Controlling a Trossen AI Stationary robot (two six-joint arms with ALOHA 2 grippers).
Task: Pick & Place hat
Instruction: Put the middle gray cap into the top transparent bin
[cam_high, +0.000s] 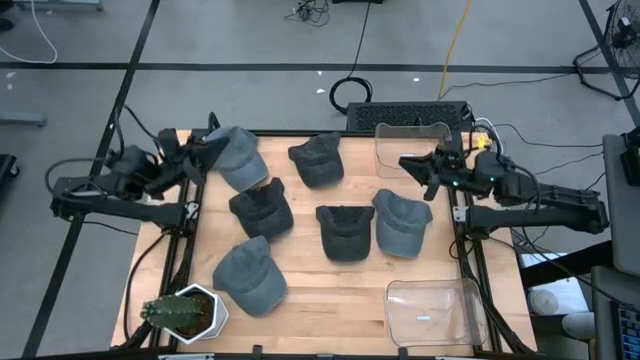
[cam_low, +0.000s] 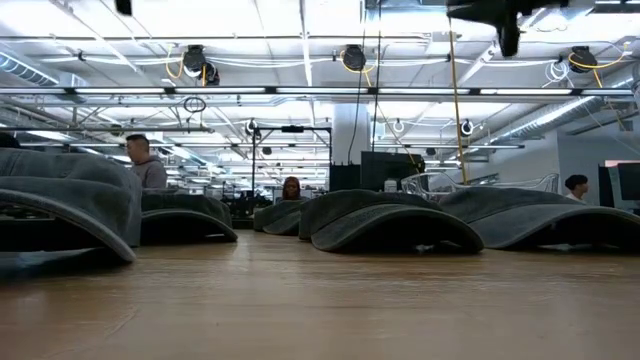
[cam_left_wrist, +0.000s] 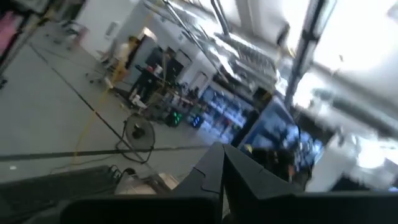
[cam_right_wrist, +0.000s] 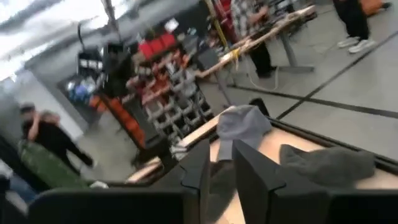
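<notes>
Several grey caps lie crown-up on the wooden table: a light one (cam_high: 235, 155) at the far left, dark ones (cam_high: 318, 158) (cam_high: 262, 208) (cam_high: 344, 230), and lighter ones (cam_high: 402, 222) (cam_high: 250, 275). In the low view they rest on their brims and rims (cam_low: 395, 225). My left gripper (cam_high: 205, 150) (cam_left_wrist: 221, 165) hangs shut over the far left corner beside the light cap, pointing out toward the room. My right gripper (cam_high: 418, 168) (cam_right_wrist: 222, 168) hovers at the table's right side near the far clear bin, its fingers a narrow gap apart and holding nothing.
A clear plastic bin (cam_high: 412, 142) stands at the far right of the table and another (cam_high: 432, 308) at the near right corner. A potted plant (cam_high: 185, 312) sits at the near left corner. Bare wood shows along the near edge between plant and bin. People stand in the room beyond.
</notes>
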